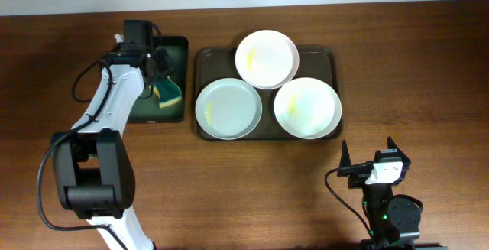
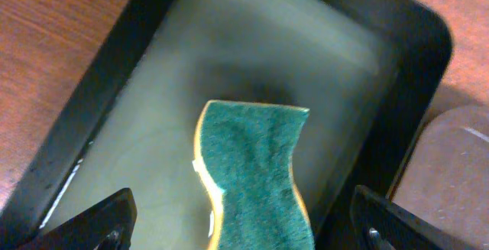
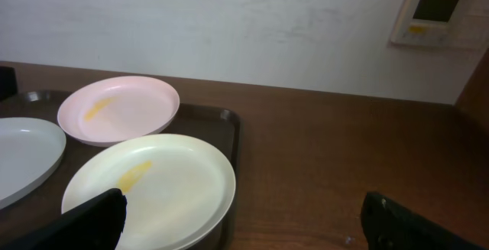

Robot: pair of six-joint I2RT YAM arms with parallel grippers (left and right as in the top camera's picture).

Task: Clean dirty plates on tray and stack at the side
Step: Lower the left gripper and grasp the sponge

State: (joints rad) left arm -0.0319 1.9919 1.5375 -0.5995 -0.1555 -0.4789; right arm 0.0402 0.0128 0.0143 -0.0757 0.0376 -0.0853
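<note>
Table [image 1: 428,128]: dark brown wood grain. White wall beyond far edge, one wall panel [image 3: 434,13] on it.
Tray [image 1: 325,57]: one, mid far edge.
Plates: three, all on tray. Far plate [image 1: 267,59], left plate [image 1: 228,108], right plate [image 1: 307,107]; yellow smears visible.
Bin [image 1: 180,59]: one, just beside tray toward left edge.
Sponge [image 2: 256,173]: one, green-topped, in bin.
Left fingers [image 2: 99,223]: spread wide over sponge.
Right fingers [image 3: 92,219]: spread, empty, by near edge.

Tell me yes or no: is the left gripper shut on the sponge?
No, the left gripper is open, its fingers clear of the sponge lying in the bin.
</note>
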